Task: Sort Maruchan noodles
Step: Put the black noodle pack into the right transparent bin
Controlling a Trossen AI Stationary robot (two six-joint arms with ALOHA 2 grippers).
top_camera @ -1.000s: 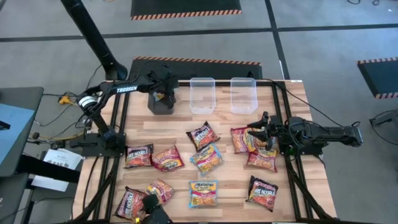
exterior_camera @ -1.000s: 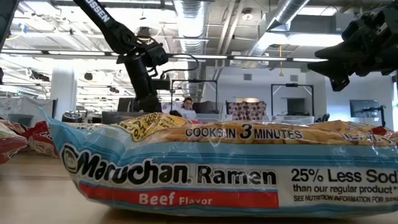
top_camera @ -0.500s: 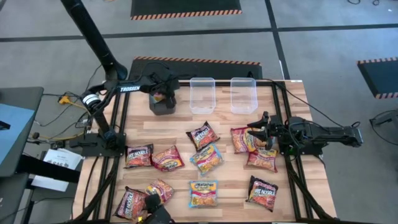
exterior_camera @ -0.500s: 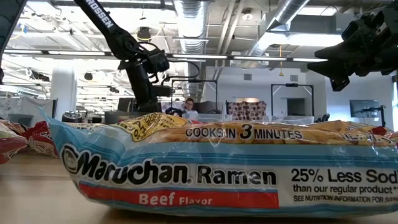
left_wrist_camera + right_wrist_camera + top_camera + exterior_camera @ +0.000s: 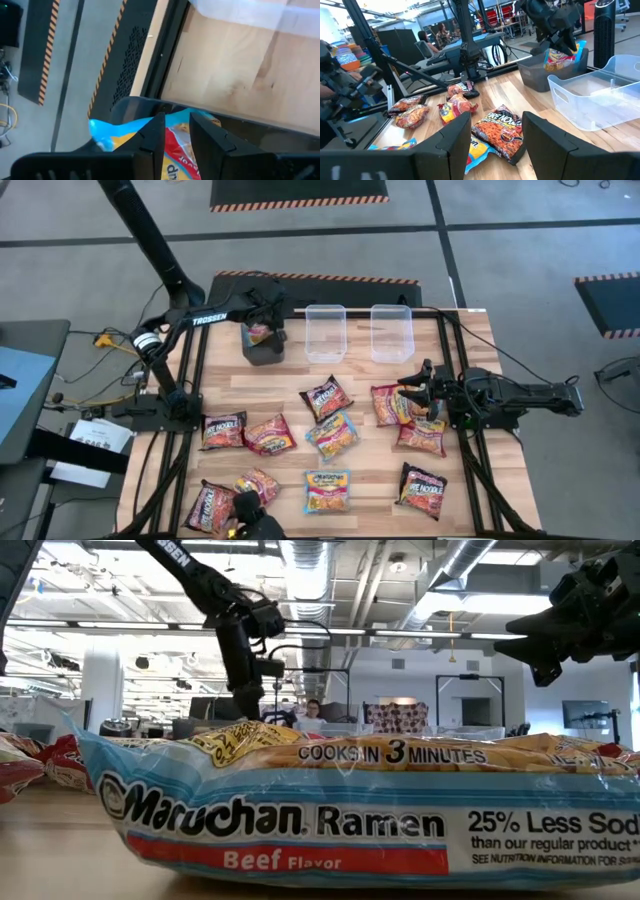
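One packet (image 5: 175,147): we see left gripper (image 5: 264,330) fingers pinching it over black bin (image 5: 262,355).
Right gripper (image 5: 418,388): fingers spread, above red pkts (image 5: 398,404).

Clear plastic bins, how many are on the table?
2. One clear bin stands at the far edge, beside the dark bin; the second clear bin stands apart, toward the right arm's side. None seems hidden.

Both arms are showing matte black links. The left arm (image 5: 158,339) is carrying white "TROSSEN" lettering along its forearm and a white collar with a dark band at the joint at about 8 o'clock of that lettering. Black cables are trailing from the right arm (image 5: 520,398). Its fingers (image 5: 451,140) are appearing as flat, angular black plates.
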